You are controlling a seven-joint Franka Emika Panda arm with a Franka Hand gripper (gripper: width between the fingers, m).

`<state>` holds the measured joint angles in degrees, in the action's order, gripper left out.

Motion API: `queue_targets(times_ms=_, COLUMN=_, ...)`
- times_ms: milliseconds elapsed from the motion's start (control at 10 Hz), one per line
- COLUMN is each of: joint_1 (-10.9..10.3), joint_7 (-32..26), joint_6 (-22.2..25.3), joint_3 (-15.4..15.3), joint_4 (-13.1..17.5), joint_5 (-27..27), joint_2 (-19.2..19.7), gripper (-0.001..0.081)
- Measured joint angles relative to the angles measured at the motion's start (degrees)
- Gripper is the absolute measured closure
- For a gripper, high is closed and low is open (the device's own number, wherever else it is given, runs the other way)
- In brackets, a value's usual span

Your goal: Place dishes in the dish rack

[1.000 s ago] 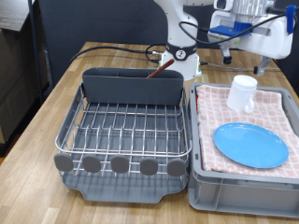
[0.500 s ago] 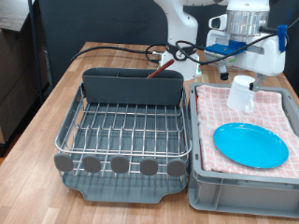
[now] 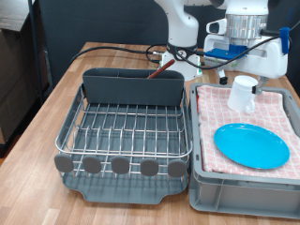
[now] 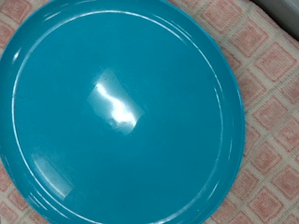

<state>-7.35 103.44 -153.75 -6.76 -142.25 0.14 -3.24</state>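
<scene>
The light-blue plate [image 3: 251, 145] lies flat on the checked cloth in the grey crate, and it fills the wrist view [image 4: 121, 112]. The small white cup [image 3: 243, 94] stands upside down on the cloth behind the plate. The dark reddish-brown wooden spoon [image 3: 160, 67] leans out of the tall grey caddy [image 3: 131, 88] at the back of the silver wire dish rack [image 3: 127, 131]. My gripper [image 3: 243, 73] hangs over the crate, its two dark fingers spread apart with the top of the cup between them. No fingers show in the wrist view.
The grey crate [image 3: 202, 183] with the red-and-white checked cloth [image 3: 281, 112] stands close against the rack on the exterior view's right. Black cables [image 3: 112, 47] run across the wooden table behind the rack. The rack's wire floor holds nothing.
My gripper has come down and slightly towards the exterior view's left, from the top edge to the top of the cup. The cup, plate and spoon have not moved.
</scene>
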Motion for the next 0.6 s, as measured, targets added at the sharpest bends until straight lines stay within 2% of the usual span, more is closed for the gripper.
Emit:
queue_targets(times_ms=300, joint_1=0.0, joint_7=-5.8, joint_6=-4.5, joint_3=0.0, joint_4=-0.9, joint_5=5.0, joint_2=2.9, gripper=0.0003)
queue_targets(times_ms=600, joint_1=0.0, joint_7=-9.0, joint_6=-7.3, joint_3=0.0, joint_4=-1.3, joint_5=7.4, joint_2=5.7, gripper=0.0003)
